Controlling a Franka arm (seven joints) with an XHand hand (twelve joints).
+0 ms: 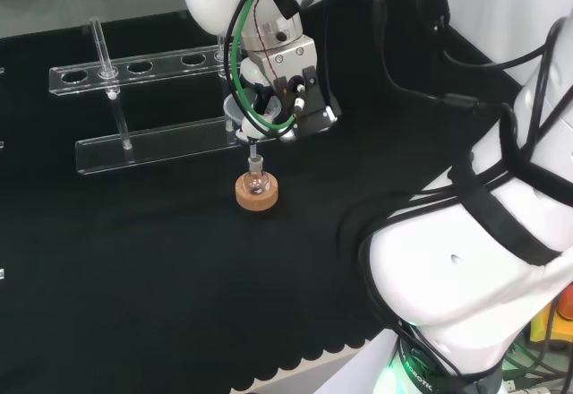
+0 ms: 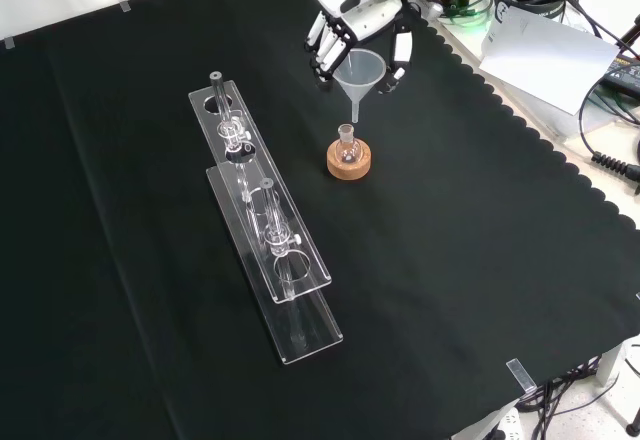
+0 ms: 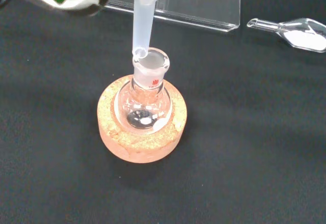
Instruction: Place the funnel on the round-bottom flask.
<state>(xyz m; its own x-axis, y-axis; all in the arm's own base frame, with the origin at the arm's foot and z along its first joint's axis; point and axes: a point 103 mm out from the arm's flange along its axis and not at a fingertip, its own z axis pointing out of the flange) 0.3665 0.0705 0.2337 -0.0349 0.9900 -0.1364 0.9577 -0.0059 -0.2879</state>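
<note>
Hand (image 2: 360, 25) has fingers curled round funnel (image 2: 359, 67), carrying it over counter (image 2: 480, 260). Funnel stem tip at mouth of round-bottom flask (image 3: 145, 99), touching rim edge in wrist view, slightly off-centre; not yet inside neck. Flask upright in cork ring (image 3: 142, 132). Pickup and transport done, judging by pose. Left: centre stem, lower into neck, release. Clear rack (image 2: 265, 215) well apart.

The funnel's (image 3: 145, 10) cone is cut off in the wrist view; its tip has not yet entered the flask's (image 3: 147, 94) mouth
</note>
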